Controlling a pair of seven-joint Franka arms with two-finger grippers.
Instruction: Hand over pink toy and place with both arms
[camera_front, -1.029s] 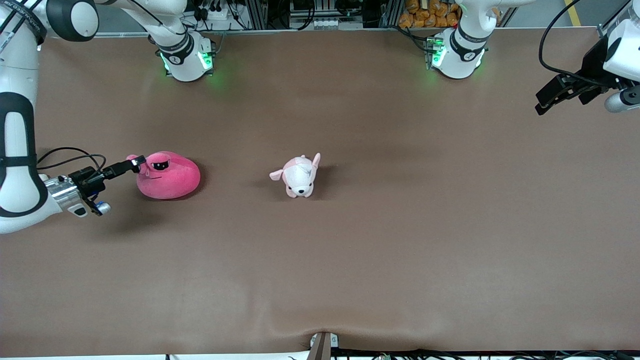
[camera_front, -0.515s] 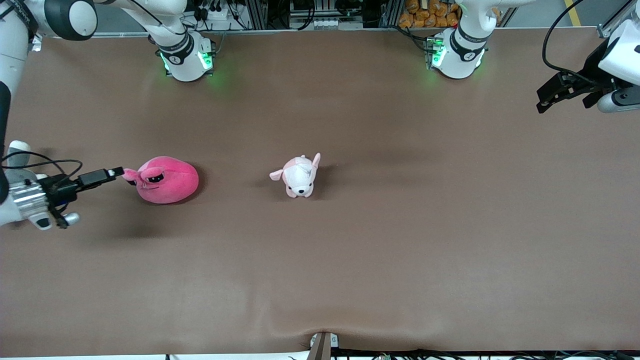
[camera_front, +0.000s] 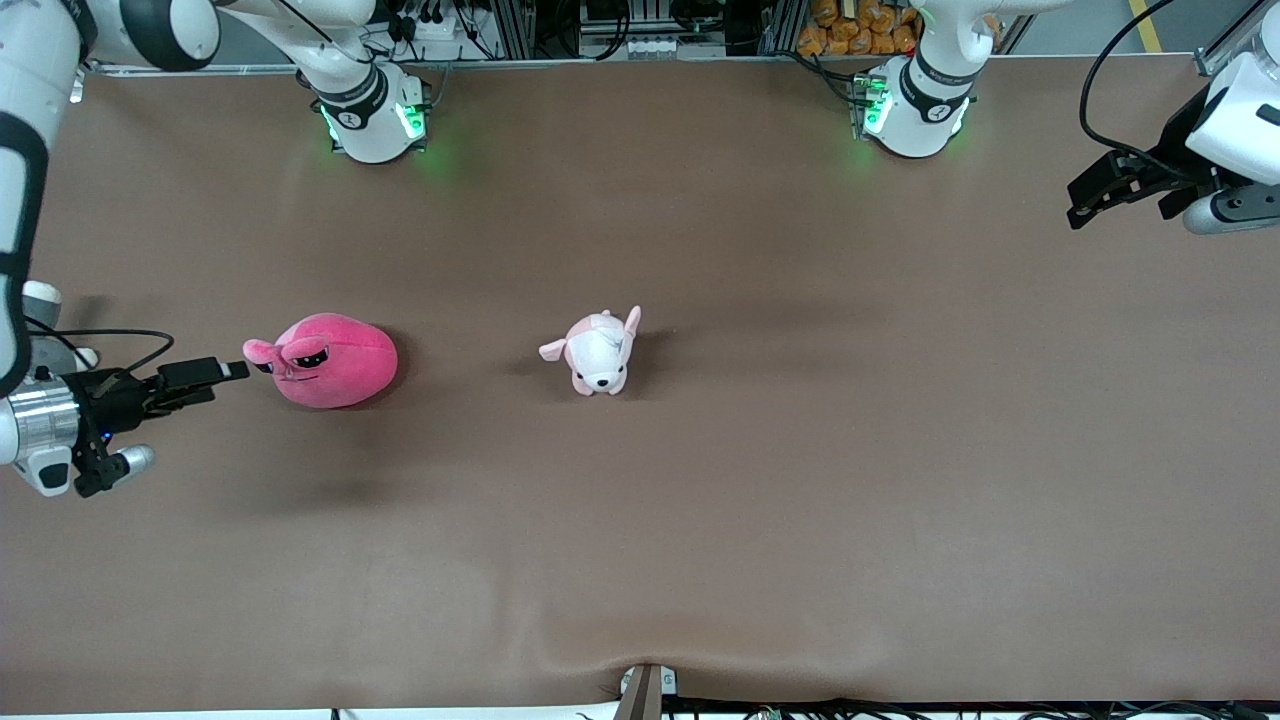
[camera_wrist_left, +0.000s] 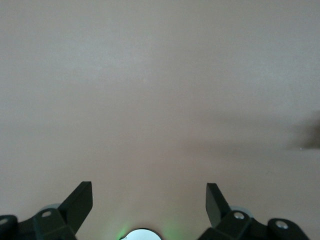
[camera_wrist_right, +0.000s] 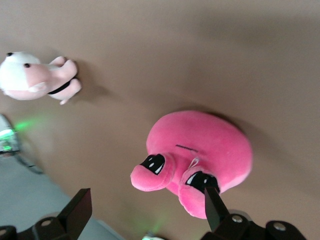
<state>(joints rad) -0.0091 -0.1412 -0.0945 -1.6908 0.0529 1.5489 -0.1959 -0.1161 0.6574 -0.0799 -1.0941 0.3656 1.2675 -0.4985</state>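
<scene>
The pink toy (camera_front: 328, 359) lies on the brown table (camera_front: 760, 480), toward the right arm's end of it, with its dark angry eyes and small snout turned toward that end. Taking the toy as the landmark, the pale pink-and-white puppy plush (camera_front: 596, 352) sits well apart from it toward the left arm's end of the table, at about the same depth from the front camera. The right gripper (camera_front: 232, 371) hangs just beside the toy's snout, toward the right arm's end of the table, its fingers spread apart and holding nothing; in the right wrist view the toy (camera_wrist_right: 197, 157) fills the space ahead of the two black fingertips (camera_wrist_right: 212, 202), one of which overlaps the toy's lower edge, and the puppy plush (camera_wrist_right: 37, 77) shows farther off. The left gripper (camera_front: 1085, 200) waits well apart from the toy, over the left arm's end of the table, its fingers also spread wide with only bare tabletop (camera_wrist_left: 160, 100) between them.
</scene>
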